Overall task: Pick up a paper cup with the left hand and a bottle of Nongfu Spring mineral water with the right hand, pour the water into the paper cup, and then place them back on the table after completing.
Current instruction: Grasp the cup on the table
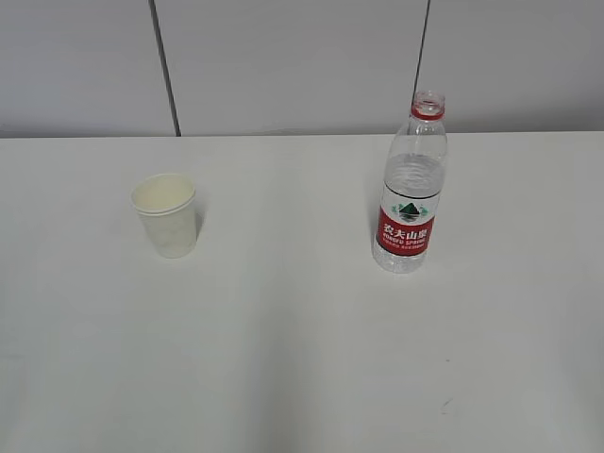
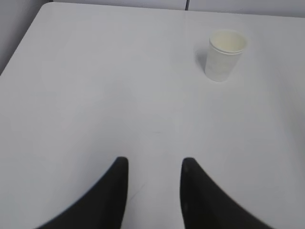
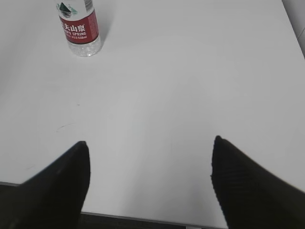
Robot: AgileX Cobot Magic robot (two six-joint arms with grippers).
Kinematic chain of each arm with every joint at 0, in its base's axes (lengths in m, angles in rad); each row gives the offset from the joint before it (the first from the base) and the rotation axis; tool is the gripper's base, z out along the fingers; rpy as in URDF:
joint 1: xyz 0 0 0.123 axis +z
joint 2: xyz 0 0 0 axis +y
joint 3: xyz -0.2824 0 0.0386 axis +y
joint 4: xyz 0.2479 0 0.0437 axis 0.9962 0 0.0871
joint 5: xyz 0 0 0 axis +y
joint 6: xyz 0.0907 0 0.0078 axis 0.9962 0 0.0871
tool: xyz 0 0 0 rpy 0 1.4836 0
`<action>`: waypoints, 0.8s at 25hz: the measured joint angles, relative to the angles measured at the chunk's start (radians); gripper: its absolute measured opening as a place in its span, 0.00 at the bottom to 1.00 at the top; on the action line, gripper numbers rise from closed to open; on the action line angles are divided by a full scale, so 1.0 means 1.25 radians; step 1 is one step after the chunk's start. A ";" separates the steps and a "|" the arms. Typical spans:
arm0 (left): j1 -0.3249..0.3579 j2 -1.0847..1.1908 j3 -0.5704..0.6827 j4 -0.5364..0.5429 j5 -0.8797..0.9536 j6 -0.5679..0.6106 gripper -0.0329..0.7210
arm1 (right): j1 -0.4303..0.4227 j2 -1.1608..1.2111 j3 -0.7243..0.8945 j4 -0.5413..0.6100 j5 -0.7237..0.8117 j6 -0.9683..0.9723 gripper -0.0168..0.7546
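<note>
While both arms hang back from the objects, a white paper cup stands upright on the left of the white table, and a Nongfu Spring water bottle stands upright well apart from it on the right. Its cap is off, with a red ring around the open neck. Clear water fills much of it. Its red label carries white Chinese characters above small white lettering reading "NONGFU SPRING", with a green mountain logo on a white band above. The left hand hovers over bare table with its black fingers partly spread, holding nothing, the cup far ahead to its right. The right hand hovers near the table's edge, fingers spread wide and empty, the bottle far ahead to its left.
</note>
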 joint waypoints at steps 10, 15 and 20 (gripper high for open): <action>0.000 0.004 0.000 0.013 -0.002 0.000 0.36 | 0.000 0.000 0.000 0.000 0.000 0.027 0.78; -0.001 0.090 0.000 0.040 -0.005 0.000 0.36 | 0.000 0.037 -0.022 0.000 -0.004 0.073 0.78; -0.001 0.230 -0.005 0.041 -0.031 0.000 0.36 | 0.000 0.158 -0.065 0.000 -0.062 0.083 0.78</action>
